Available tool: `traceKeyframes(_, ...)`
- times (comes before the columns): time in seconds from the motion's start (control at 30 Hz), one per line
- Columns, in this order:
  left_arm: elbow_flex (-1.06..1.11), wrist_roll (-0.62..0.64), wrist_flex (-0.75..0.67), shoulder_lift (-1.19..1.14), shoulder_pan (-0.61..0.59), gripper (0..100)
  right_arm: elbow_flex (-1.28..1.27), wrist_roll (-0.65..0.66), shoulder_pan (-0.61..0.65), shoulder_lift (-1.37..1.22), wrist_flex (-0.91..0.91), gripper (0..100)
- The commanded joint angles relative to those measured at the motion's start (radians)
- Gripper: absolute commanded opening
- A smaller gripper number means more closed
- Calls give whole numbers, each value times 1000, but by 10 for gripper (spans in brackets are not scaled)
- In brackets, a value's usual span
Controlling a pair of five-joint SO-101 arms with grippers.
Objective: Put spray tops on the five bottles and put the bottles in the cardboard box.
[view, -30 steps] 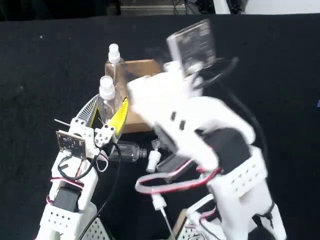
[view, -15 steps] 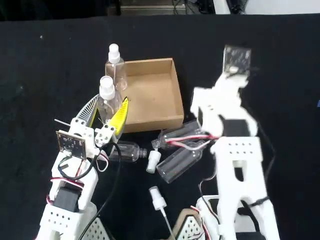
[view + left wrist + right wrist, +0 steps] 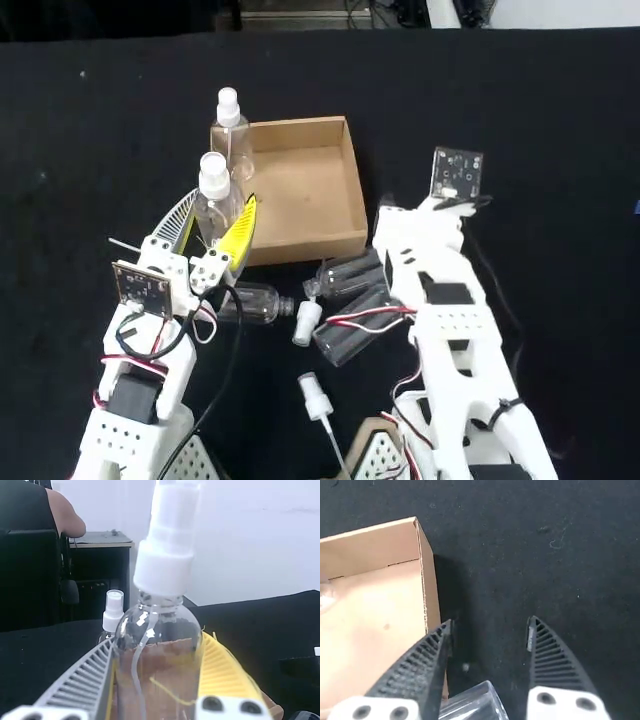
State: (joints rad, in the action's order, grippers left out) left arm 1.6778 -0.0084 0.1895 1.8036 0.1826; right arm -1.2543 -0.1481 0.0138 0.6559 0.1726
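Observation:
My left gripper (image 3: 222, 200) is shut on an upright clear bottle (image 3: 213, 205) with a white spray top (image 3: 167, 545), just left of the cardboard box (image 3: 352, 190). In the left wrist view the grey and yellow fingers (image 3: 225, 675) press the bottle (image 3: 155, 665) from both sides. A second capped bottle (image 3: 229, 125) stands at the box's far left corner. Three uncapped bottles lie in front of the box (image 3: 350, 272) (image 3: 355, 325) (image 3: 255, 303). My right gripper (image 3: 490, 622) hangs open over bare table beside the box's right wall (image 3: 427, 580), one lying bottle (image 3: 475, 702) just beneath it.
Two loose spray tops lie on the black table: one (image 3: 307, 320) between the lying bottles, one (image 3: 318, 400) nearer the arm bases. The box has the second capped bottle inside. The right arm's body (image 3: 450, 300) stretches over the table right of the lying bottles.
The right arm swung off from above the box to the right and settled low beside the box's right wall. The left arm and its bottle stayed still.

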Motion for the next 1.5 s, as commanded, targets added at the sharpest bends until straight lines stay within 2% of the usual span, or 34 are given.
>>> traceKeyframes(0.0,21,0,-20,11,8,30,-18,-2,-26,27,-83,208)
traceKeyframes(0.57,21,-6,-54,12,13,33,-21,-3,-28,27,-78,208)
traceKeyframes(0.77,21,2,-269,6,-108,33,-19,-3,-23,27,-84,208)
traceKeyframes(0.93,22,-6,-385,-107,-119,33,-16,-3,-23,27,-84,208)
traceKeyframes(1.1,1,2,-643,-371,-110,30,-15,-3,-25,27,-84,208)
traceKeyframes(1.37,-156,2,-914,-918,-99,30,-15,-3,-26,27,-84,208)
traceKeyframes(1.47,-180,2,-1062,-1076,-99,30,-15,-3,-23,27,-84,208)
